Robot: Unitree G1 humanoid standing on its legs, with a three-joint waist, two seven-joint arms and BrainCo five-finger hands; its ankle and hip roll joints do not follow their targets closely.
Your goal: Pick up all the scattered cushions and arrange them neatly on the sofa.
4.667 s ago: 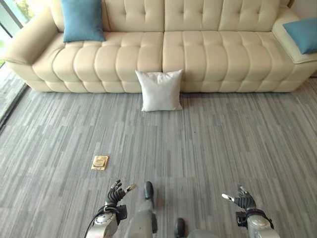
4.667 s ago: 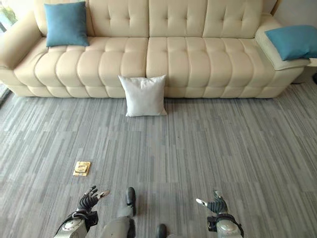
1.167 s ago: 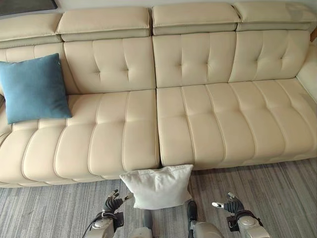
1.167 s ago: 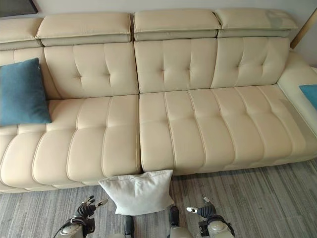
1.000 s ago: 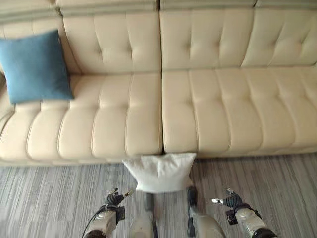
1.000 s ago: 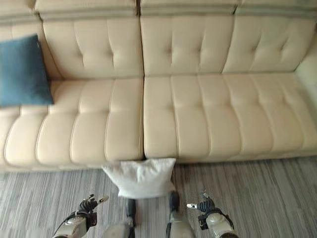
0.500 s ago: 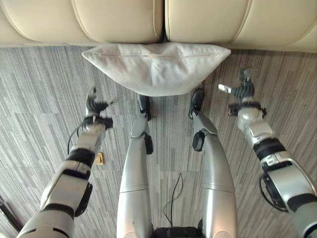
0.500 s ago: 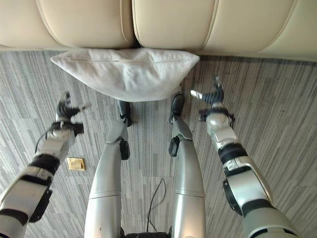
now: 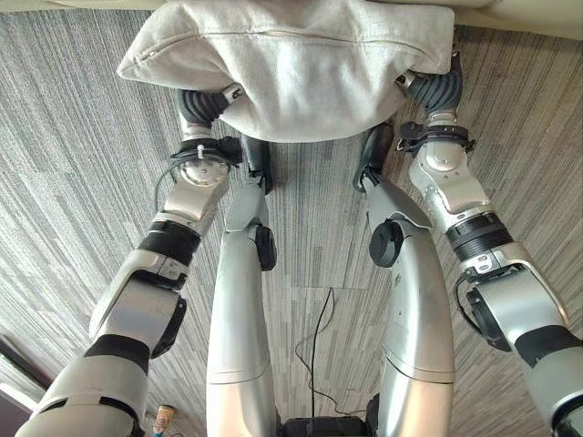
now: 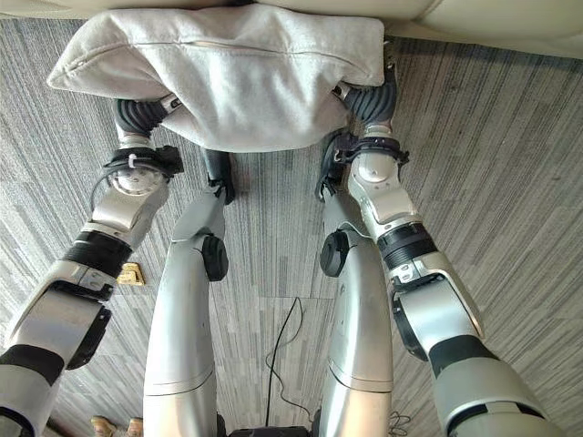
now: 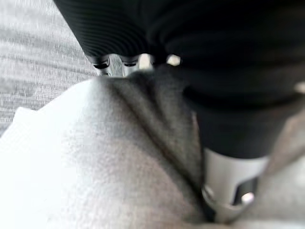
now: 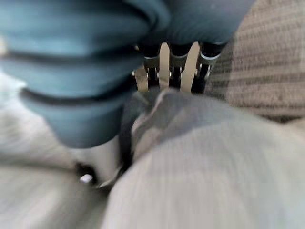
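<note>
Head eyes downward; wrists close-up.

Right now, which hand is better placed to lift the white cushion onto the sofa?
Neither alone. The left hand and the right hand each reach under one end of the white cushion, pinching its fabric. The sofa lies just beyond, so lifting with both seems best.

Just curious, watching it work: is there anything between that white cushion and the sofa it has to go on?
Nothing visible is. The white cushion is already at the sofa's front edge, with the left robot hand and right robot hand at its two ends. The seat itself is out of view.
</note>
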